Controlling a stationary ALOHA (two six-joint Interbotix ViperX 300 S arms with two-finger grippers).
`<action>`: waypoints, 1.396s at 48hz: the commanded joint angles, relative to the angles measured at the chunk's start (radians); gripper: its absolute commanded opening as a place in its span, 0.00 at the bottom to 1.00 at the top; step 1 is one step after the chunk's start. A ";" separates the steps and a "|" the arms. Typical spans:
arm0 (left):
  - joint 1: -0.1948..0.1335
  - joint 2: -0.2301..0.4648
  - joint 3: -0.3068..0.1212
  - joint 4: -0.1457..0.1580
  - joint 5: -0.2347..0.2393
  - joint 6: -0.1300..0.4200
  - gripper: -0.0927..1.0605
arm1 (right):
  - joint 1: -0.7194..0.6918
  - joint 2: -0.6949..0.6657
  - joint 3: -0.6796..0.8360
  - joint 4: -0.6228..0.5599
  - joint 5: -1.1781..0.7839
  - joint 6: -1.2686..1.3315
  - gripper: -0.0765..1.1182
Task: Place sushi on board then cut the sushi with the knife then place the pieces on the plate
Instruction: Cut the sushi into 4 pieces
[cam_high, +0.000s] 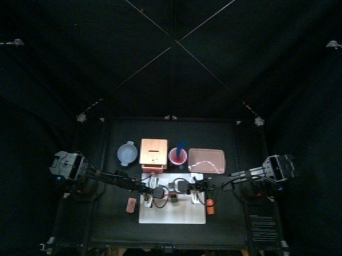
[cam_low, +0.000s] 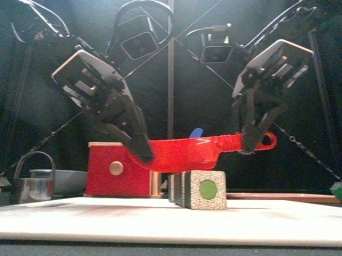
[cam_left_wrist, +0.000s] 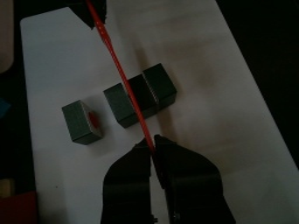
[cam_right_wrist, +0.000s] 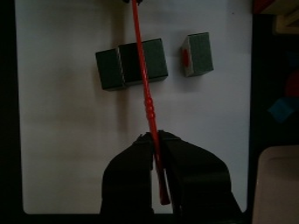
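Looking first at the edges, the white cutting board (cam_left_wrist: 222, 96) lay in the middle of the table, with its front edge near the table's front edge. Behind its back edge stood a row of things: the blue-grey bowl (cam_high: 127, 153), the wooden box (cam_low: 118, 170), the red cup (cam_high: 178, 155) and the pink tray (cam_high: 205, 158). All of them were off the board, but the wooden box stood right against its back edge. The metal cutter (cam_low: 38, 182) stood at the far left in the front view, beside the box and away from both arms. On the board itself much white surface was bare around the sushi, so the room near the pieces was open.

Both arms met over the middle of the board. The left gripper (cam_left_wrist: 153, 147) was pressed together on the thin tip end of the red knife (cam_low: 187, 153). The right gripper (cam_right_wrist: 158, 144) was clamped on its ribbed handle, so the knife was stretched nearly level between them.

The joined sushi blocks (cam_left_wrist: 140, 92), two dark green blocks side by side, stood on the board under the blade, about midway between the two grippers. The blade crossed over them. From the front it seemed just above their top, but I could not tell if it touched. The single sushi piece (cam_left_wrist: 82, 122) stood apart from the pair, to one side of the blade and not under it, with bare board around it. Neither gripper touched any sushi.
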 joint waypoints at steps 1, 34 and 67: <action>-0.005 -0.015 -0.087 0.018 -0.015 0.008 0.37 | -0.038 -0.037 -0.018 -0.014 -0.028 0.006 0.41; -0.005 -0.018 -0.104 0.034 -0.012 0.008 0.37 | -0.037 -0.038 -0.012 0.000 -0.060 0.006 0.41; -0.025 -0.011 -0.097 0.031 -0.017 0.005 0.37 | -0.034 -0.032 0.000 0.008 -0.080 0.008 0.41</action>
